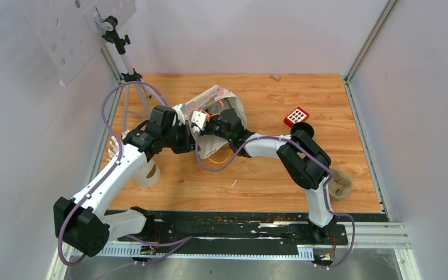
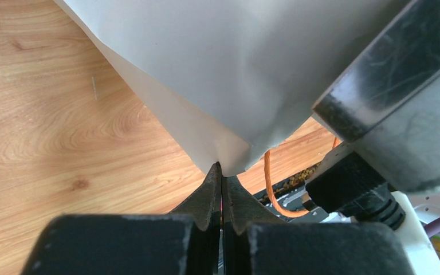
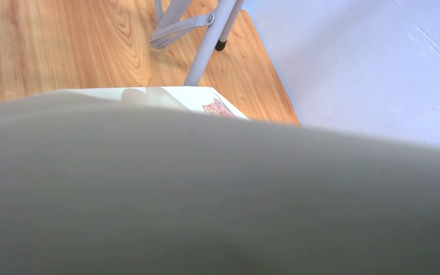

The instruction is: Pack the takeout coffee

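Packing is looking barely begun, judging from how things are lying. At the near left, a lidless pale cup (image 1: 147, 174) is sitting on the table (image 1: 268, 175), half under the left arm. The left claw (image 2: 222, 175) is pinching together on a corner of the white bag (image 2: 235, 69) at mid-table. Just right of it, the right claw (image 1: 203, 121) is reaching into the bag's mouth. The bag wall is blocking its camera, so I cannot tell whether it is gripping anything. That pale cup and a dark one by the red box are still standing on the table, so the coffees are probably not in the bag yet. Further right, a red box (image 1: 296, 116) and a brown carrier (image 1: 339, 184) are lying apart from the bag. Opening the bag and filling it is likely what is remaining.
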Action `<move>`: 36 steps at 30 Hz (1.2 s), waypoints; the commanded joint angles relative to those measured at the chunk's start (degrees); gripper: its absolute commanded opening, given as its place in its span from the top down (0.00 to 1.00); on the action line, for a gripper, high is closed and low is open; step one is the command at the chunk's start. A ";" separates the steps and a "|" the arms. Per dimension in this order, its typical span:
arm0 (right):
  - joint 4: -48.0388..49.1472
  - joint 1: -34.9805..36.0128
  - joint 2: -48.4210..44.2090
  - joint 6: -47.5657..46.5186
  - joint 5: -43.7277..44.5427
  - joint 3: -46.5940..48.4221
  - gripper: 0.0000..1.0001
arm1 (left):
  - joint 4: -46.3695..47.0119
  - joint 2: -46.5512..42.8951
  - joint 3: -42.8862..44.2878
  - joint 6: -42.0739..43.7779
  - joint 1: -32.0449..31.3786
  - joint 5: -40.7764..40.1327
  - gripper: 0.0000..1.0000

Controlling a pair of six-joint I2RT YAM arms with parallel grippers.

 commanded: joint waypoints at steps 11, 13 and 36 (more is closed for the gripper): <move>0.95 0.39 2.66 5.03 10.94 3.14 0.83 | -0.53 -2.15 -0.68 -0.20 -0.23 2.19 1.00; 0.98 0.40 2.97 5.17 11.83 3.17 0.84 | -0.57 -2.23 -0.69 -0.27 -0.24 2.15 1.00; 1.24 0.01 -1.39 4.65 5.94 -0.79 0.84 | -2.51 -1.82 3.42 -1.10 -0.18 -4.15 0.87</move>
